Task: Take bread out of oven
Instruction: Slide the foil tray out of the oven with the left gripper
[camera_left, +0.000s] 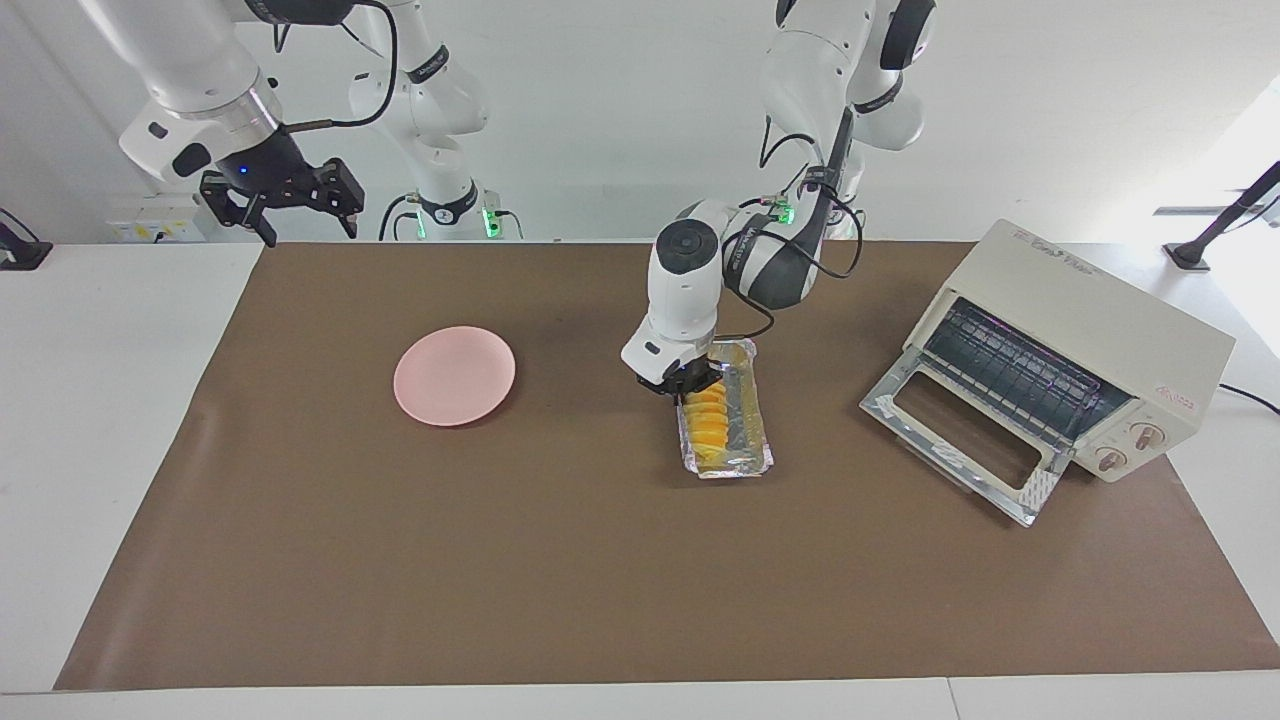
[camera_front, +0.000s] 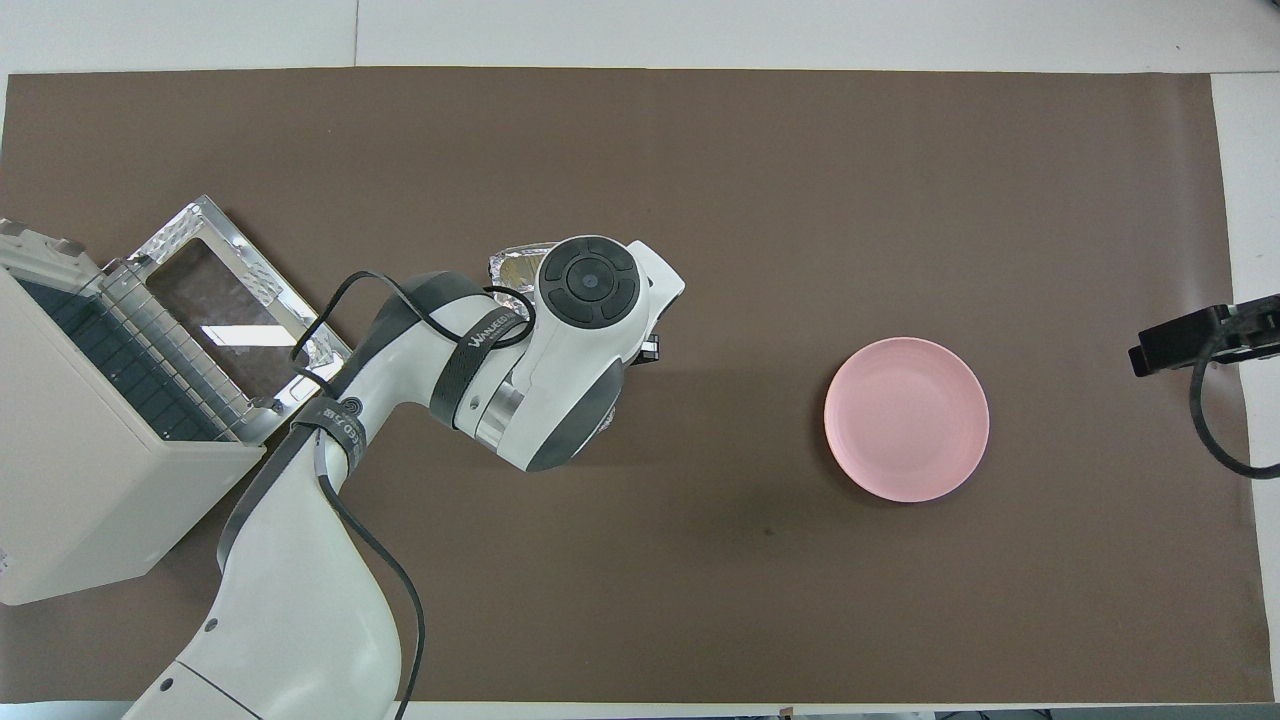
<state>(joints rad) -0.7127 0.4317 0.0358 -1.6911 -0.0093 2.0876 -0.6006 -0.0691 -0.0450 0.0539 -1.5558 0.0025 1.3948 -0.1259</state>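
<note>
Table (camera_left: 60, 420) is covered by brown mat (camera_left: 560, 580). On the mat are set: pink plate (camera_left: 454, 375), foil tray (camera_left: 745, 440) mid-table, oven (camera_left: 1060, 360) with door dropped open.

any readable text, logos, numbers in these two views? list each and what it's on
"WANLEED": likely reading, partly curved away, on the black strap around the left arm.
Printed strap lower on the same arm: too small to read.
Pale script on the top of the oven: too blurred to read.
Small red logo above the oven's knobs: too blurred to read.
Pink plate, foil tray: no text.
</note>
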